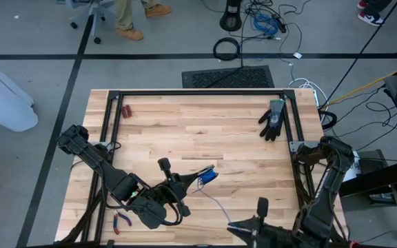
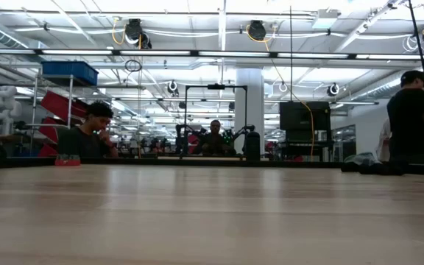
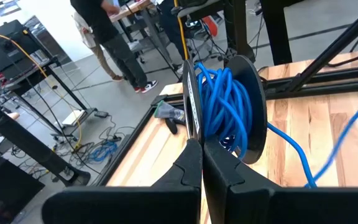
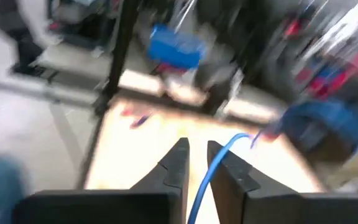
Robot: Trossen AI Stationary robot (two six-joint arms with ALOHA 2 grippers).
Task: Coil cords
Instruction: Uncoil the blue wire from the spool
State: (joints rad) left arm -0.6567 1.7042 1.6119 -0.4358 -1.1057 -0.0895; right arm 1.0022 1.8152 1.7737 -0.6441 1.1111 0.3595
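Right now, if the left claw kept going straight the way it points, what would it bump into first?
The left gripper pinches the black spool wound with blue cable, so that comes first. Beyond it, roughly in line, lies the black glove; depth is unclear.

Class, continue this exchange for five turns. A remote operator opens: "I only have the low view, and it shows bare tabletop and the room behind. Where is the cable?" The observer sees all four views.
Observer: Most of the blue cable is wound on a black spool, around the middle of the table toward its front edge.
Operator: Is anything holding it?
Observer: Yes. The left gripper is shut on the edge of the spool's flange.
Operator: And the loose end?
Observer: It trails across the wood to the right gripper, which is raised over the table's front edge.
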